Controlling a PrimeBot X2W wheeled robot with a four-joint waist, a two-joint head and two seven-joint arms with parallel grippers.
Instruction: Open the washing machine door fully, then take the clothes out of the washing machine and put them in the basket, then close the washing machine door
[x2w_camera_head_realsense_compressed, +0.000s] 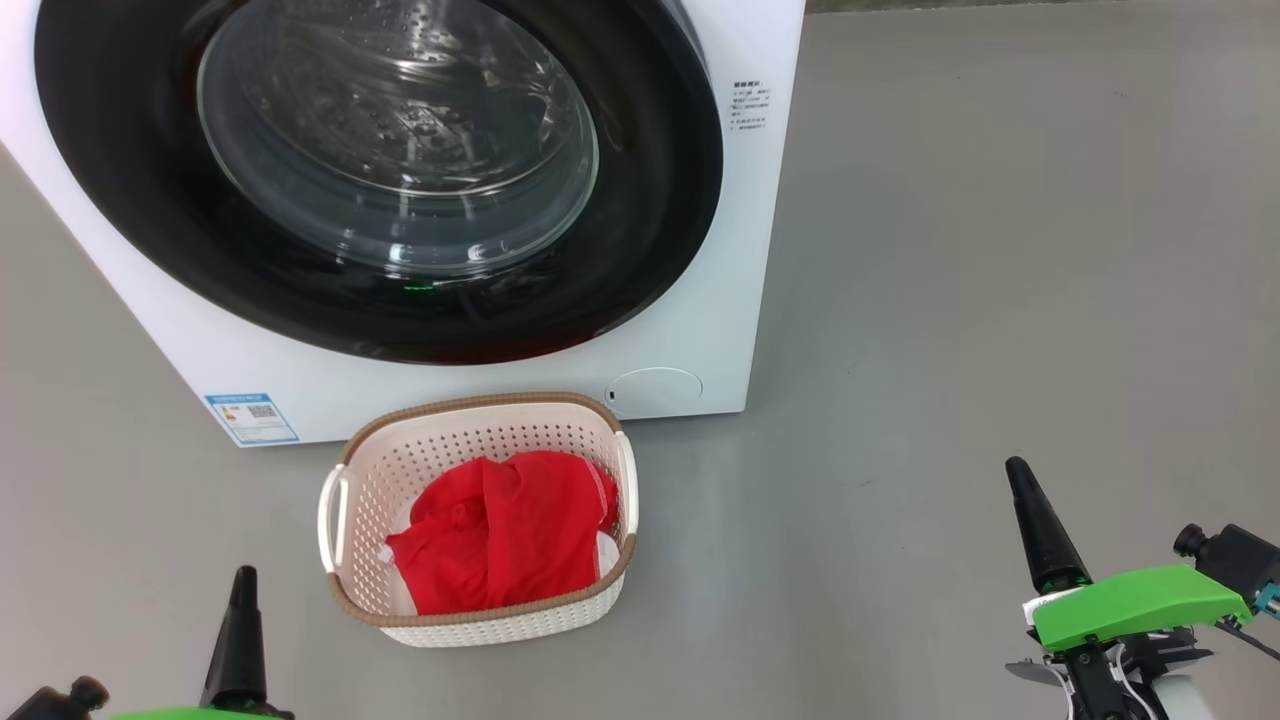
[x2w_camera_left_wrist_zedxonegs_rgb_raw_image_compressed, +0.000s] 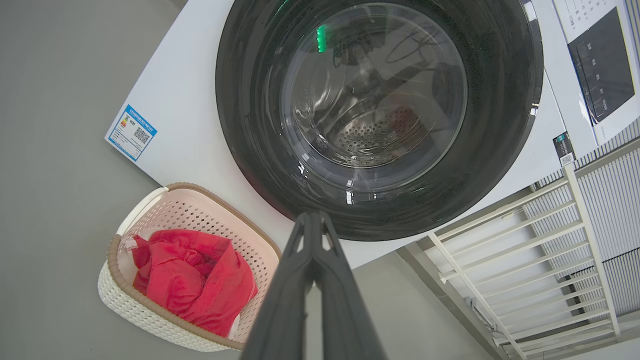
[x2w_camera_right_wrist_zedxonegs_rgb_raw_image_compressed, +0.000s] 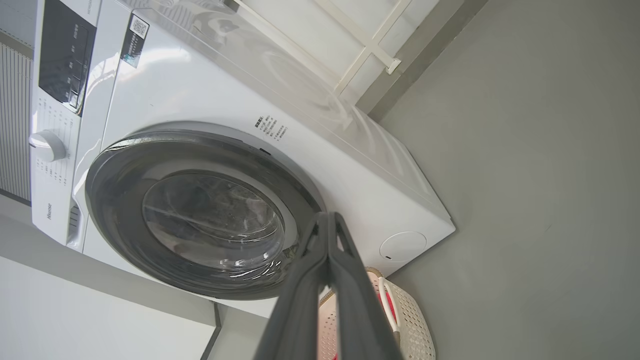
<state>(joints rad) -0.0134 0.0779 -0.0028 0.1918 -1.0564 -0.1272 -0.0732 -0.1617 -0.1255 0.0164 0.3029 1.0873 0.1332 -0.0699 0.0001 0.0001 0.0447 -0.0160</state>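
Black fingers of the left end effector are pressed together, empty, just left of the basket and nearer the robot. The right end effector, likewise closed on nothing, stands well to the basket's right. The clothes lie inside the basket. Behind the basket, the washing machine door sits closed against the washing machine.

Fingers together, closed washing machine door beyond, basket at lower edge

Smooth grey floor, white slatted railing at its edge.
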